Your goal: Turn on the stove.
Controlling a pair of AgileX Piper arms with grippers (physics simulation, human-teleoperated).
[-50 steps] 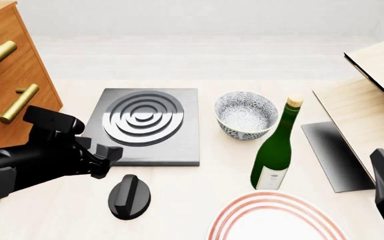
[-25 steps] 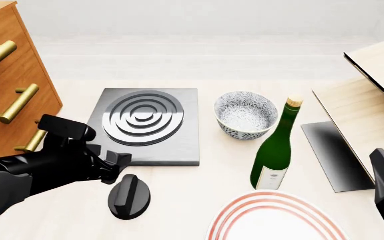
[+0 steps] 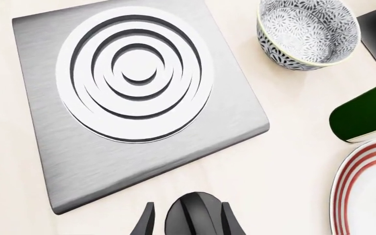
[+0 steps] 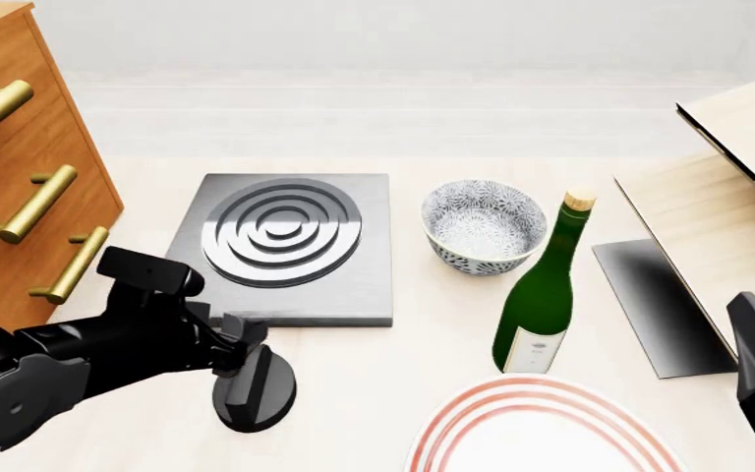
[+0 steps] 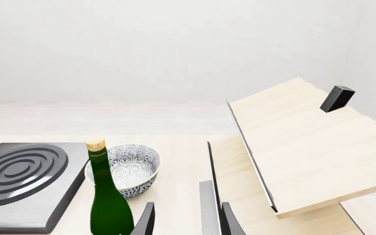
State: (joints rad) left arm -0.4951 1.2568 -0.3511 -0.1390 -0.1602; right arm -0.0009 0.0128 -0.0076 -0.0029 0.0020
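The stove (image 4: 286,246) is a square brushed-grey slab with concentric burner rings, left of the table's middle; it also shows in the left wrist view (image 3: 135,83). Its black ridged knob (image 4: 257,386) lies on the table just in front of the slab. My left gripper (image 4: 237,341) is over the knob. In the left wrist view the left gripper (image 3: 188,226) is open, with one finger on each side of the knob's ridge (image 3: 191,215). My right gripper (image 5: 186,223) is open and empty, far right, near the front edge.
A patterned bowl (image 4: 484,224) and a green wine bottle (image 4: 541,290) stand right of the stove. A red-ringed plate (image 4: 542,433) lies at the front. A wooden drawer cabinet (image 4: 24,167) is at the left. A dark flat panel (image 4: 653,300) and wooden shelving (image 4: 731,187) are at the right.
My left arm has moved right and toward the front, bringing its open fingers from beside the stove's front left corner down around the knob. The right arm has not moved.
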